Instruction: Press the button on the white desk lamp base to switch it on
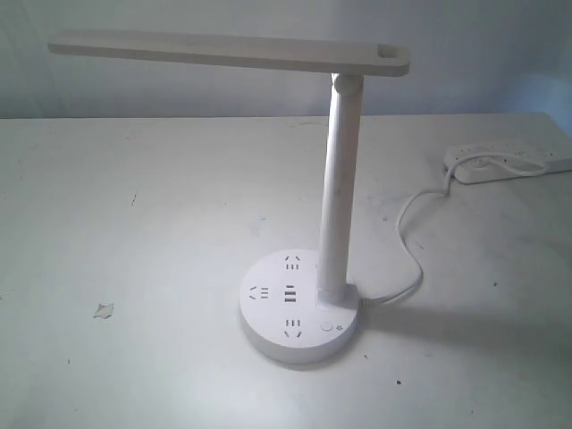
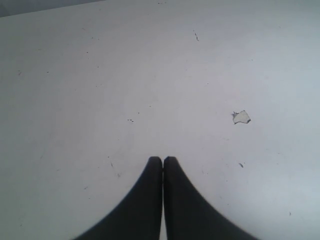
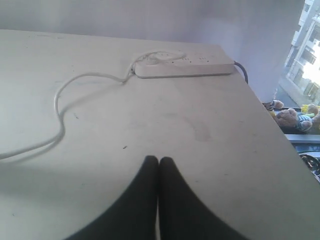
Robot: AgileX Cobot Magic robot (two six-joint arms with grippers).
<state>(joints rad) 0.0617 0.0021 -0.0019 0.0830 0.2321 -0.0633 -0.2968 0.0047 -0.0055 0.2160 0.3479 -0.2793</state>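
Button on white desk lamp base is judged already pressed; left gripper and right gripper are shown over the table, jaws together, no approach remaining.

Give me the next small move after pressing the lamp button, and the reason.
Probably keep the right gripper clear of the white desk lamp base: it is shut over bare table, facing the cord, and the button is already pressed.

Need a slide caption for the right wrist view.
Shut right gripper over the table, facing the power strip and white cord.
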